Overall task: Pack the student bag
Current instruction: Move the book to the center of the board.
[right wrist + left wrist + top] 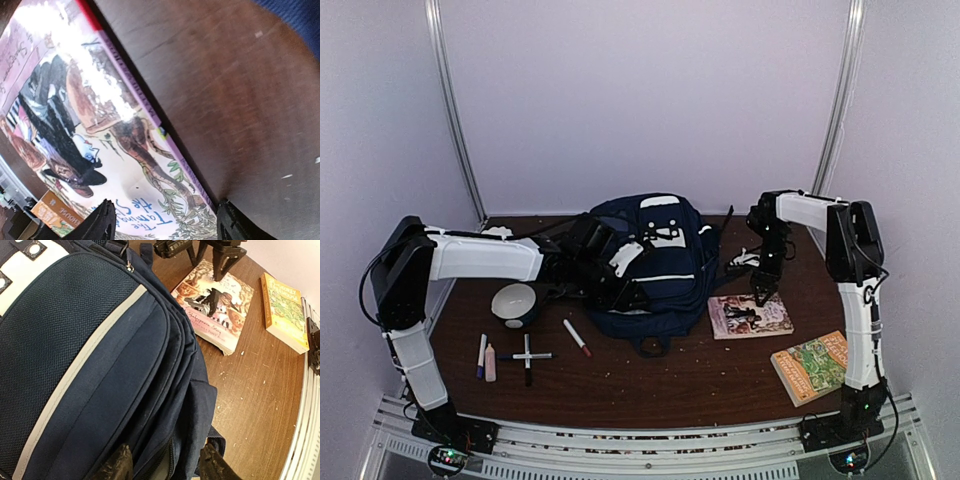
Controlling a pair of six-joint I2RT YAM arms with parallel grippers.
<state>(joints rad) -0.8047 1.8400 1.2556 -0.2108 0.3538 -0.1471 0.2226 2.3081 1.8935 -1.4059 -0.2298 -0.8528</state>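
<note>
A dark wooden worktop (670, 385) sits inside a pale-walled booth, seen from above. The student bag (655, 255), a navy-blue backpack with white stripes and patches, lies at the centre of the frame, towards the back.

The left gripper (625, 292) reaches in from the left and meets the bag's left side. In its wrist view, the two fingers (117, 467) are part open around a thick fold of the bag's zipped edge at the bottom of the frame.

The right gripper (761, 295) hangs pointing down, right of centre, over the upper edge of an illustrated purple paperback (750, 316), which lies flat just right of the bag. Its fingers (102, 225) are spread wide and released, one on either side of the book's spine edge. I cannot tell whether the tips touch the cover.

A green and orange book (810, 366) lies flat at lower right, apart from the paperback.

At left of centre sits a bowl (515, 304), white inside, close to the left arm. Below it, along the lower left, lie a red-tipped marker (576, 337), a blue marker (481, 355), a pink stick (490, 363) and two crossed black markers (527, 356).
</note>
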